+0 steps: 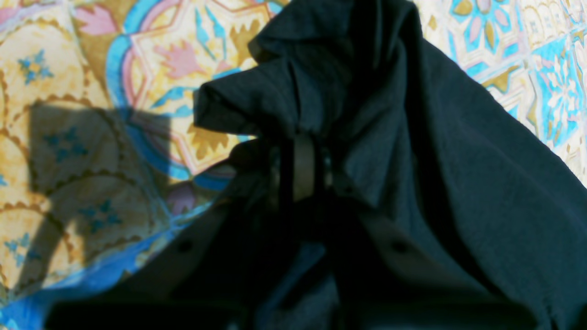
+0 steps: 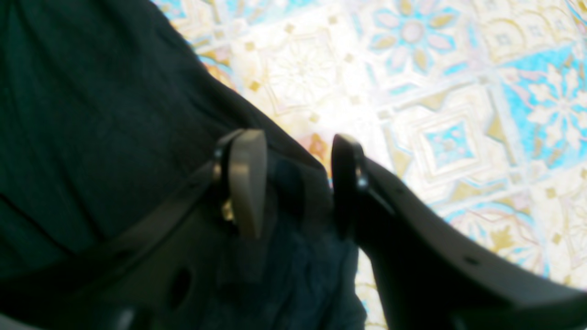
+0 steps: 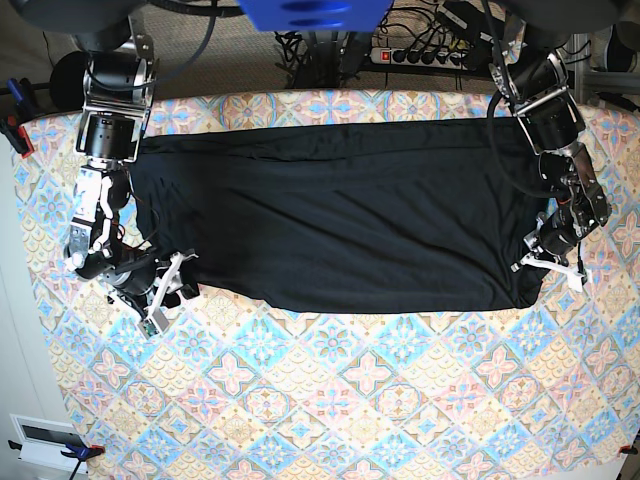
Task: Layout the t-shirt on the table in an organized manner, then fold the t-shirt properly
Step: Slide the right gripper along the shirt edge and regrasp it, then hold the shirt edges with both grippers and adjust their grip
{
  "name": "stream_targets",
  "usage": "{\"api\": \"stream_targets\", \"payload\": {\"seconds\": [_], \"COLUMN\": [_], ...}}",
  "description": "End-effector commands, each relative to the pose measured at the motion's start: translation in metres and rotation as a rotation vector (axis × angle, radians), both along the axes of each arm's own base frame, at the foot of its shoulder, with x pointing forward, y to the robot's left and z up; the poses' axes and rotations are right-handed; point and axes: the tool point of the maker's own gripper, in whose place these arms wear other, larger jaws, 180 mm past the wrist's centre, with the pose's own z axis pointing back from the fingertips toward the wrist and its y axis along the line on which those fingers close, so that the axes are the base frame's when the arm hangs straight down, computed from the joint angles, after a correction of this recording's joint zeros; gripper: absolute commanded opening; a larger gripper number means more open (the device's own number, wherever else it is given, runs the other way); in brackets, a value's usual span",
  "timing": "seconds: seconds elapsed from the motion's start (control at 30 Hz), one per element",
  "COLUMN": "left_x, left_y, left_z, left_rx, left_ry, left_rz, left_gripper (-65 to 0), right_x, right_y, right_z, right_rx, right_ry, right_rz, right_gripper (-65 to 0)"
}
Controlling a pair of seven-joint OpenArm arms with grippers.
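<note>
I see the black t-shirt point(image 3: 330, 225) spread long-axis across the table point(image 3: 400, 400), my left gripper point(image 1: 302, 160) pinched on its end, my right gripper point(image 2: 298, 183) gaping astride the opposite edge

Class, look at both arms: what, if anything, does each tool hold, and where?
Left tool: shut on a bunched fold at the t-shirt's edge. Right tool: open over the other edge, holding nothing.

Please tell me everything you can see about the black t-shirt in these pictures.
The t-shirt is plain black, of thin soft fabric, with no print visible. It lies spread in a wide band across the far half of the table, mostly flat, its near edge slightly wavy. The left gripper is shut on a bunched fold at one end. The right gripper is open, straddling the opposite edge.
</note>
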Motion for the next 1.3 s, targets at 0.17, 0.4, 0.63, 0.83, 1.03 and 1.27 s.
{"api": "stream_targets", "payload": {"seconds": [0.17, 0.4, 0.63, 0.83, 1.03, 1.27], "left_x": [0.010, -0.003, -0.013, -0.014, -0.017, -0.016], "left_y": [0.009, 0.008, 0.015, -0.011, -0.027, -0.035], "left_z": [0.027, 0.027, 0.022, 0.009, 0.006, 0.015], "left_rx": [0.041, 0.044, 0.057, 0.040, -0.039, -0.061], "left_ry": [-0.061, 0.017, 0.043, 0.071, 0.048, 0.029], "left_rz": [-0.008, -0.049, -0.053, -0.127, -0.135, -0.158], "left_gripper": [-64.6, -52.1, -29.5, -28.2, -28.2, -30.8], "right_x": [0.014, 0.012, 0.012, 0.012, 0.012, 0.012], "right_y": [-0.002, -0.002, -0.001, -0.001, -0.001, -0.001], "right_z": [0.022, 0.021, 0.021, 0.021, 0.021, 0.021], "right_rx": [0.014, 0.013, 0.013, 0.013, 0.013, 0.013], "right_ry": [-0.069, -0.063, -0.065, -0.065, -0.065, -0.065], "right_rz": [-0.002, 0.000, 0.000, 0.000, 0.000, 0.000], "right_gripper": [-42.0, -42.0, -42.0, -42.0, -42.0, -42.0]}}
